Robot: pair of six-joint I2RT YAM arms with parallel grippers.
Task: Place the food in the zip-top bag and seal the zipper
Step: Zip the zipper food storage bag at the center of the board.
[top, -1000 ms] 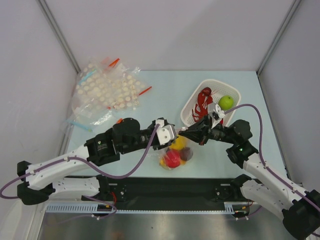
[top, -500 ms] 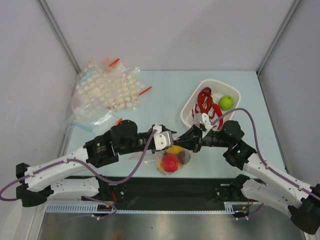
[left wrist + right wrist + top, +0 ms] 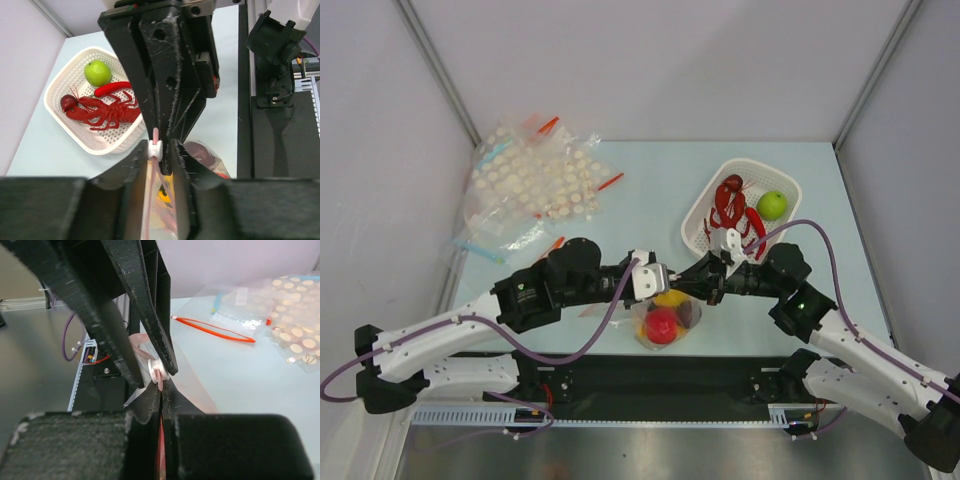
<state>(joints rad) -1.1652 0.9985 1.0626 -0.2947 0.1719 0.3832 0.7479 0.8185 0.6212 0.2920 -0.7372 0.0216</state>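
Observation:
The zip-top bag (image 3: 665, 322) lies at the table's near edge, holding a red apple (image 3: 661, 326), a yellow food (image 3: 671, 298) and a dark purple fruit (image 3: 689, 313). Both grippers meet at its mouth. In the left wrist view my left gripper (image 3: 157, 150) straddles the pinkish zipper (image 3: 149, 200), its jaws closing around the white slider (image 3: 156, 148). My right gripper (image 3: 161, 387) is shut on the end of the zipper strip, just beyond the slider (image 3: 156, 371). The red lobster (image 3: 729, 206) and the green apple (image 3: 772, 205) lie in the white basket (image 3: 792, 186).
The basket (image 3: 54, 96) also holds a red chili (image 3: 113, 88) and a dark red piece (image 3: 68, 102). Clear bags printed with white dots (image 3: 535, 180) are heaped at the back left. Grey walls close three sides. A black rail runs along the near edge.
Both grippers have drawn closer together over the bag's mouth and come slightly nearer. The right arm has reached further left. The bag has shifted a little.

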